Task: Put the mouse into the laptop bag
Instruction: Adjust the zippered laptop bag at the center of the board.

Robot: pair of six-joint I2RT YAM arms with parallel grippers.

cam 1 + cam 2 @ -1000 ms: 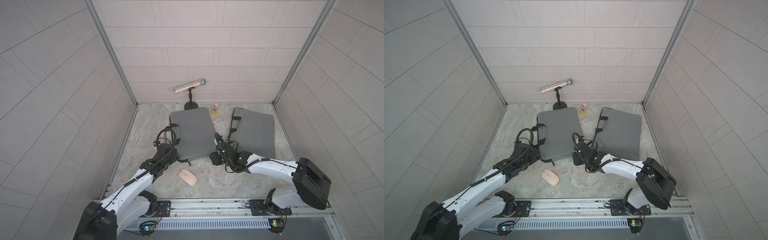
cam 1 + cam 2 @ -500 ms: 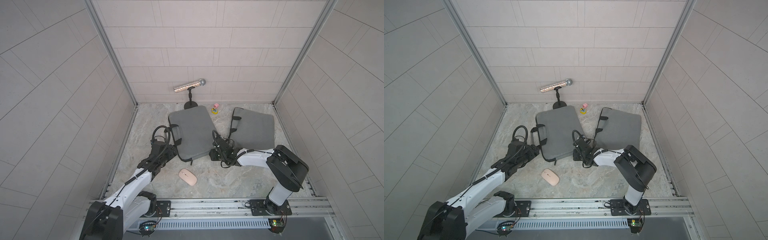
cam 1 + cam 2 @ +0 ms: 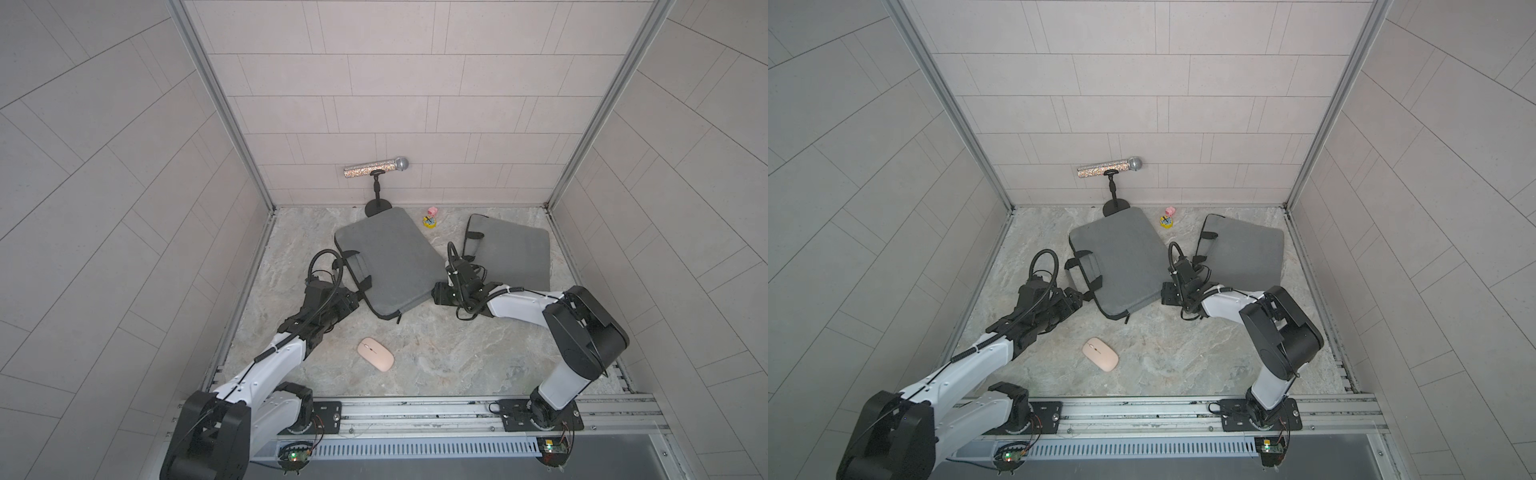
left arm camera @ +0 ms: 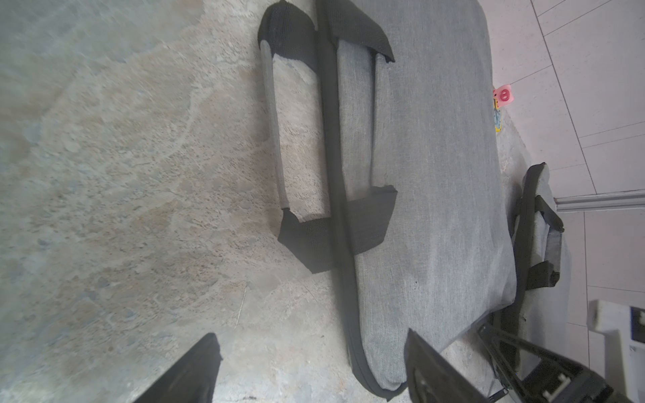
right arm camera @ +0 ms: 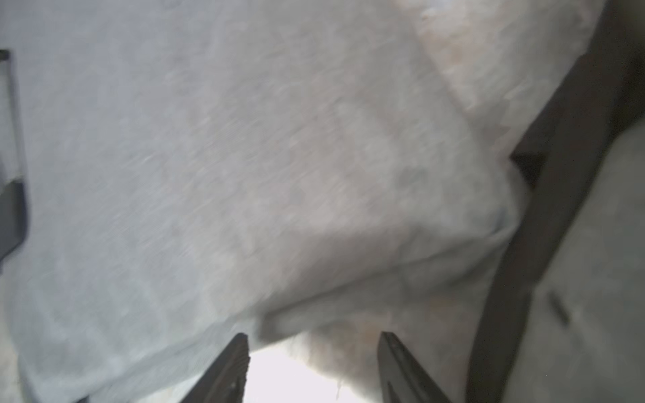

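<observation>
**L gripper** (image 3: 352,298): jaws wide apart, holding nothing. Wrist view agrees (image 4: 310,333): both black fingers (image 4: 192,373) are spread, w/ bare surface and the bag edge ahead. Pos: low over the surface, just beside the near-left corner of the grey fabric laptop bag w/ black strap handles (image 3: 390,257), close to the near handle anchor. Contact w/ bag: can't tell.

**R gripper** (image 3: 438,293): jaws apart in wrist view (image 5: 312,334). That view is blurred, and grey fabric fills it just past the fingertips (image 5: 232,370). Whether the fabric is touched: can't tell. Pos: at the near-right corner of the same bag, in the gap btwn it and a second grey fabric bag (image 3: 511,253) lying to the right.

**Laptop bag:** flat on the beige marble-pattern tabletop (image 3: 457,365), centre-far, turned at an angle. Both handles sit on its left edge, one lying out on the surface, one folded onto the bag top (image 4: 436,174). Both top views agree (image 3: 1121,257).

**Pale pink oval mouse** (image 3: 375,354): on the tabletop, outside the bag. It lies near-side of the bag, btwn the two arms, and is apart from the bag and both grippers (image 3: 1100,354).

**Other:**
- Glittery silver microphone on black stand (image 3: 376,166) at the far wall, its base partly behind the bag's far edge.
- Small pink-and-yellow toy (image 3: 431,217) at the far side, btwn the two bags.
</observation>
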